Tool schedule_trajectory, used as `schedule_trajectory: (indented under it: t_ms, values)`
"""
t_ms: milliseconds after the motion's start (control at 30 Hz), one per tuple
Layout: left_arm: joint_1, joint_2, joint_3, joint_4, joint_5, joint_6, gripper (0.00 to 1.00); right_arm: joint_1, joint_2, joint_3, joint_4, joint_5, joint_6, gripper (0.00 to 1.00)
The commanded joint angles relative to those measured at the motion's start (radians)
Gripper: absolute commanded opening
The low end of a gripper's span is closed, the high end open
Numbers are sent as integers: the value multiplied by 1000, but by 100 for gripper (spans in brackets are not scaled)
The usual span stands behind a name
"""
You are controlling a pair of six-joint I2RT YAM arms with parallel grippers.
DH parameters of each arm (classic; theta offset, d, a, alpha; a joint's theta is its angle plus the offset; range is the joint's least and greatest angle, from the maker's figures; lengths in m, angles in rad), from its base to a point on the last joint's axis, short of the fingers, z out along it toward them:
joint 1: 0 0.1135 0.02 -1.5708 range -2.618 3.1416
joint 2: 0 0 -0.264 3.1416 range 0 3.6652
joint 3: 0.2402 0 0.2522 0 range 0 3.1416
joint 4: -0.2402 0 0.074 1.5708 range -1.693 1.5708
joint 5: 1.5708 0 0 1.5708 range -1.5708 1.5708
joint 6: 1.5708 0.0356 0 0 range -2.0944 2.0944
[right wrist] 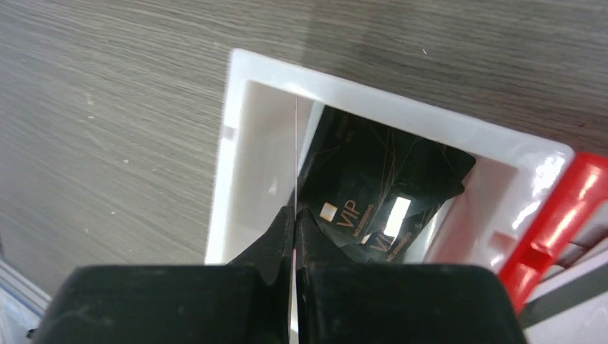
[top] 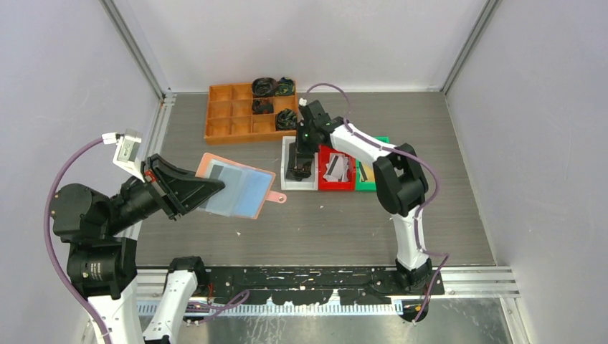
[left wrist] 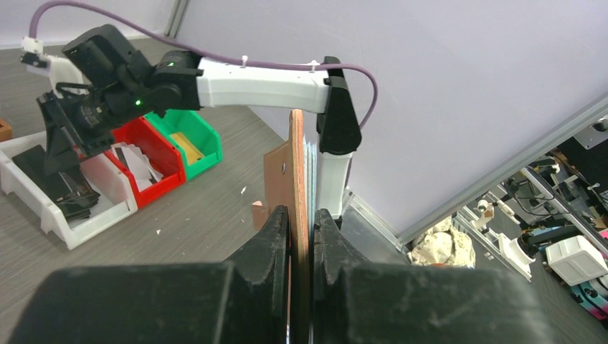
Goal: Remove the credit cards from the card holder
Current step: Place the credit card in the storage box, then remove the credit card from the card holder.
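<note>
The salmon-pink card holder [top: 240, 190] is open, its light blue pockets facing up, held above the table. My left gripper [top: 219, 188] is shut on its left edge; in the left wrist view the holder [left wrist: 297, 165] stands edge-on between the fingers of the gripper [left wrist: 302, 215]. My right gripper [top: 298, 170] hangs over the white bin [top: 287, 154], shut on a thin card [right wrist: 295, 158] seen edge-on. Black VIP credit cards [right wrist: 380, 172] lie in that bin [right wrist: 236, 93] under the right gripper [right wrist: 295, 215].
A red bin [top: 335, 185] with whitish cards and a green bin [top: 366, 186] stand right of the white bin. An orange compartment tray [top: 229, 115] with black coiled bundles stands at the back. Walls enclose the table on three sides.
</note>
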Motion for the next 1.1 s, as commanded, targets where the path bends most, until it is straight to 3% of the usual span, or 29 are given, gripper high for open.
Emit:
schedule_trajectory:
  t_ms: [0, 133, 300, 700, 800, 900, 1067]
  values:
    - [3, -2, 17, 83, 9, -28, 0, 3, 40, 52, -8, -11, 3, 1]
    - [2, -9, 3, 89, 8, -31, 0, 4, 49, 41, 2, 15, 1, 4]
    - [3, -18, -4, 78, 14, -20, 0, 13, -37, -21, 24, 41, -1, 29]
    - [3, -22, -1, 61, 21, -1, 0, 56, -486, -91, 36, 21, 13, 64]
    - [3, -21, -8, 64, 29, -4, 0, 55, -647, -181, 169, -85, 70, 84]
    - [3, -24, -18, 84, 56, -19, 0, 55, -798, -334, 441, -267, 171, 98]
    - [2, -29, -32, 96, 106, -29, 0, 73, -885, -449, 782, -516, 393, 100]
